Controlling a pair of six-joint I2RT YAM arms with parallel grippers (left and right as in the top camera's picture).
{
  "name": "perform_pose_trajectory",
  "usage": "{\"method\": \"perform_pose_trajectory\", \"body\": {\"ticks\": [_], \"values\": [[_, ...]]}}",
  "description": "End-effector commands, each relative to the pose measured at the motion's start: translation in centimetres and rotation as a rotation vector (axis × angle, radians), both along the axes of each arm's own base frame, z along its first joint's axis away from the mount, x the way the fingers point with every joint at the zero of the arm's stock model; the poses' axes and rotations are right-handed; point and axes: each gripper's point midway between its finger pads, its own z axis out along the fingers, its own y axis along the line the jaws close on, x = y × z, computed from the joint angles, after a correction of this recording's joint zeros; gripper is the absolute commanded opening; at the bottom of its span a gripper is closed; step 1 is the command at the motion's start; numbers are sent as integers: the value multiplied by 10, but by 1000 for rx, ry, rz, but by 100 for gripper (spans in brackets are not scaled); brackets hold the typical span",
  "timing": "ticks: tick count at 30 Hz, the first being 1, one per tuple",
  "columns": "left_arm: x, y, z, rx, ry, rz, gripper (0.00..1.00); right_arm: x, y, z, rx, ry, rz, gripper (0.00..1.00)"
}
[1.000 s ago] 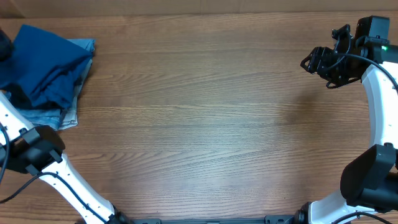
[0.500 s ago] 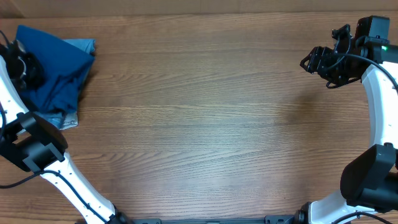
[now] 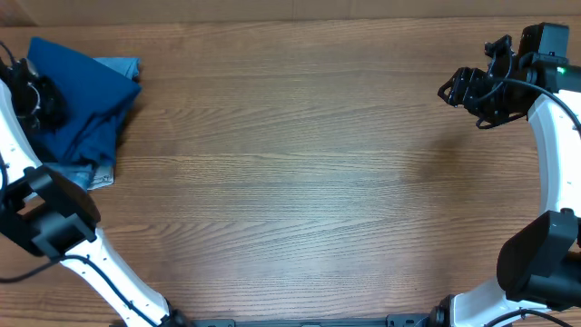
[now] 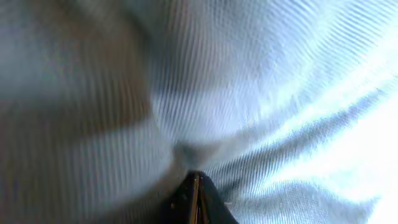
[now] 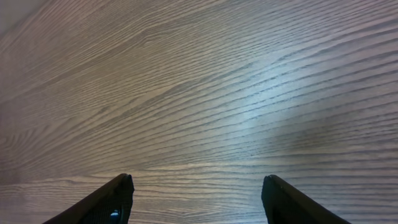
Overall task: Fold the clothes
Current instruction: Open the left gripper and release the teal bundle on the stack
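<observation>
Only close-up: shirt (image 4: 261, 93) in left hand (image 4: 194, 182).

overhead even, sharp | left wrist blurred, overexposed right | table (image 5: 267, 87) sheen

One blue shirt (image 3: 82, 100), heaped on one pale denim garment (image 3: 124, 65). One wooden desk (image 3: 300, 182) under both. Two robot arms: one left arm (image 3: 54, 218), one right arm (image 3: 554, 136). Two grippers, one per arm: one left gripper (image 4: 194, 199), one right gripper (image 5: 196, 199). Two garments in all.
</observation>
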Motion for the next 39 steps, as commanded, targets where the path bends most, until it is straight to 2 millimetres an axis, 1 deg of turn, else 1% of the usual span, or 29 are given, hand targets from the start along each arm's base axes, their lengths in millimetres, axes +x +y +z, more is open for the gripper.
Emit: {"method": "perform_pose_trajectory", "body": {"ticks": [1, 2, 4, 5, 7, 8, 11, 14, 15, 16, 17, 19, 22, 25, 27, 28, 29, 30, 31, 32, 33, 34, 36, 39], "values": [[-2, 12, 87, 144, -176, 58, 10, 2, -1, 1, -2, -9, 1, 70], [-3, 15, 92, 161, -188, 64, 11, 2, -1, 1, -2, -8, 1, 70], [-7, 23, 93, 180, -178, 103, 11, 2, -1, 1, -2, -8, 1, 70], [-13, 33, 87, 204, -141, 145, 9, 2, -1, 1, -2, -9, 1, 70], [-22, 45, 75, 237, -80, 192, 8, 2, -1, 1, -2, -8, 1, 71], [-25, 49, 68, 246, -53, 206, 8, 1, -1, 1, -2, -7, 1, 71], [-27, 57, 40, 236, 10, 214, 6, 1, -1, 1, -2, -7, 1, 71], [-26, 60, 8, 204, 65, 212, 4, 1, -1, 1, -2, -7, 1, 71], [-26, 60, -7, 189, 93, 208, 4, 1, -1, 1, -1, -5, 1, 71], [-26, 60, -16, 179, 112, 203, 4, 1, 0, 1, -1, -3, 1, 71], [-28, 60, -22, 173, 130, 202, 4, 0, 0, 0, 0, 0, 1, 71], [-32, 61, -23, 171, 142, 208, 4, 0, 0, 0, 0, 1, 1, 71], [-29, 63, 4, 182, 74, 228, 4, 0, 0, 0, 0, 0, 1, 72], [-20, 51, 63, 184, -85, 213, 4, 3, -1, 2, -3, -14, 1, 73], [-13, 31, 111, 166, -222, 175, 4, 5, -1, 4, -5, -25, 1, 77], [-10, 19, 135, 152, -297, 149, 4, 4, -2, 6, -6, -28, -1, 82], [-7, 2, 165, 134, -387, 110, 9, 4, -3, 9, -8, -32, -4, 93], [-7, -12, 190, 126, -458, 76, 17, 3, -6, 12, -10, -40, -9, 100], [-9, -27, 216, 128, -533, 42, 34, 2, -8, 15, -12, -48, -16, 100], [-12, -37, 236, 139, -583, 21, 62, 2, -10, 16, -13, -50, -21, 100], [-16, -47, 255, 158, -631, 1, 82, 2, -13, 16, -13, -50, -27, 100], [-20, -56, 270, 175, -665, -14, 100, 1, -15, 15, -13, -49, -32, 100], [-26, -69, 285, 189, -698, -36, 100, 1, -15, 15, -13, -49, -33, 100], [-33, -80, 298, 199, -726, -52, 100, 1, -15, 15, -13, -49, -33, 100]]}}
